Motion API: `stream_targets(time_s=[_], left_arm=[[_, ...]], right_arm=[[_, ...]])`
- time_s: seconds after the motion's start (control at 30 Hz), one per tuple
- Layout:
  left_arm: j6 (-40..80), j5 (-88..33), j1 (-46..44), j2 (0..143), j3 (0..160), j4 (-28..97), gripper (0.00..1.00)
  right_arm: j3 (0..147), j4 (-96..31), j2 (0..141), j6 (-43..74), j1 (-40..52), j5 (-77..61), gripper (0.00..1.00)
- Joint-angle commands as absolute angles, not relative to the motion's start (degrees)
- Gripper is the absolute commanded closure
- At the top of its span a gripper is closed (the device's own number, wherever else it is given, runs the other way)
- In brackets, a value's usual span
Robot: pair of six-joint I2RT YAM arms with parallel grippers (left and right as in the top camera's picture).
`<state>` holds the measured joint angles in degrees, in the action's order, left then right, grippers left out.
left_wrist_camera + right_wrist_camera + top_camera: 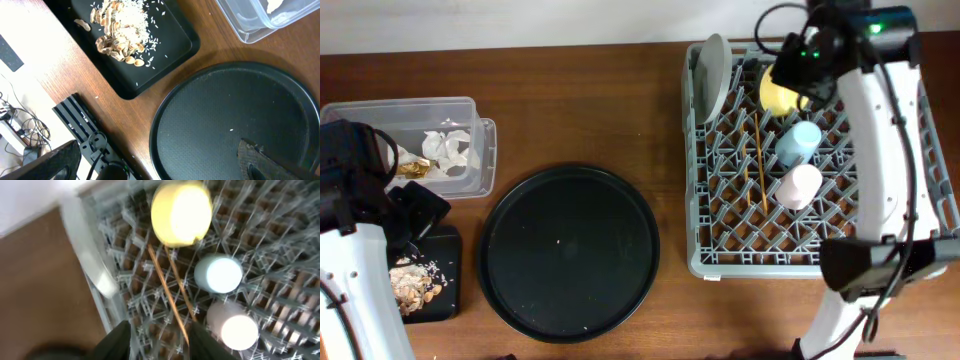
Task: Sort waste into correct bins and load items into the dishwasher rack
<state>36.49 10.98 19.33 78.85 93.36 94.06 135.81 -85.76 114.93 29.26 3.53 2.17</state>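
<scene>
My right gripper is partly open, holding nothing, hanging over the rack, which carries 1 plate, 1 yellow bowl, 1 blue cup, 1 pink cup, 2 chopsticks. Napkins and 1 wrapper lie in the clear tub, scraps on the black tray. I judge loading complete; my next move: lift straight up, clear of the pegs.

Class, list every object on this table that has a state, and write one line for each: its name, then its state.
plate: on edge in the dishwasher rack
yellow bowl: in the rack
light blue cup: in the rack
pink cup: in the rack
chopsticks: lying across the rack grid
clear tub: holds napkins and wrapper
black rectangular tray: holds food scraps
right gripper: partly open, above the rack
</scene>
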Motion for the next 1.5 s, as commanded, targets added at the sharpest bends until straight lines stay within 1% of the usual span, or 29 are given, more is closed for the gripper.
stream_targets(time_s=[0.0, 0.1, 0.23, 0.3, 0.37, 0.4, 0.43, 0.53, 0.77, 0.83, 0.87, 0.93, 1.0, 1.07, 1.13, 1.17, 1.27, 1.3, 1.37, 1.47], left_arm=[[36.4, 11.4, 19.7, 78.4, 93.8, 94.1, 0.01], [36.4, 11.4, 19.7, 78.4, 93.8, 94.1, 0.01], [36.4, 11.4, 19.7, 78.4, 93.8, 94.1, 0.01], [36.4, 11.4, 19.7, 78.4, 93.8, 94.1, 0.01], [36.4, 11.4, 19.7, 78.4, 93.8, 94.1, 0.01], [36.4, 11.4, 19.7, 78.4, 93.8, 94.1, 0.01], [36.4, 11.4, 19.7, 78.4, 93.8, 94.1, 0.01], [36.4, 11.4, 19.7, 78.4, 93.8, 94.1, 0.01], [36.4, 11.4, 19.7, 78.4, 93.8, 94.1, 0.01], [36.4, 11.4, 19.7, 78.4, 93.8, 94.1, 0.01], [36.4, 11.4, 19.7, 78.4, 93.8, 94.1, 0.01], [36.4, 11.4, 19.7, 78.4, 93.8, 94.1, 0.01], [36.4, 11.4, 19.7, 78.4, 93.8, 94.1, 0.01], [36.4, 11.4, 19.7, 78.4, 93.8, 94.1, 0.01], [36.4, 11.4, 19.7, 78.4, 93.8, 94.1, 0.01], [36.4, 11.4, 19.7, 78.4, 93.8, 94.1, 0.01], [36.4, 11.4, 19.7, 78.4, 93.8, 94.1, 0.01], [36.4, 11.4, 19.7, 78.4, 93.8, 94.1, 0.01], [36.4, 11.4, 19.7, 78.4, 93.8, 94.1, 0.01], [36.4, 11.4, 19.7, 78.4, 93.8, 94.1, 0.01]], right_arm=[[135.5, -90.1, 115.0, 25.2, 1.5, -9.5, 0.60], [135.1, -97.4, 111.2, 19.6, 2.8, -10.2, 0.58], [130.8, -97.3, 102.0, 18.2, 9.1, -9.2, 0.55], [124.4, -97.3, 94.3, 18.2, 14.2, -8.3, 0.53], [116.4, -97.3, 86.8, 18.3, 20.1, -3.7, 0.49], [111.9, -97.3, 82.8, 18.2, 23.8, 0.1, 0.02], [107.7, -97.3, 78.7, 18.2, 27.4, 0.6, 0.02], [106.6, -97.3, 76.4, 18.2, 29.6, 0.1, 0.02], [106.5, -97.3, 77.6, 18.0, 29.5, 0.6, 0.02], [106.5, -97.3, 76.4, 16.2, 28.4, 1.4, 0.02], [106.4, -96.5, 75.1, 16.3, 27.0, 1.3, 0.02], [104.5, -89.9, 71.3, 16.3, 24.3, -0.1, 0.02], [98.1, -82.1, 65.0, 16.3, 20.7, -3.0, 0.02], [82.3, -71.8, 53.1, 16.3, 14.6, -6.0, 0.02], [67.5, -62.5, 42.9, 16.3, 10.6, -8.5, 0.02], [56.6, -55.2, 35.2, 16.3, 8.4, -11.1, 0.01], [36.6, -40.6, 19.0, 17.5, 6.1, -16.1, 0.02], [30.4, -36.3, 13.0, 19.8, 5.9, -16.3, 0.02], [23.1, -29.8, 5.8, 21.5, 5.9, -16.1, 0.02], [15.6, -21.1, 0.2, 21.5, 5.9, -16.1, 0.02]])
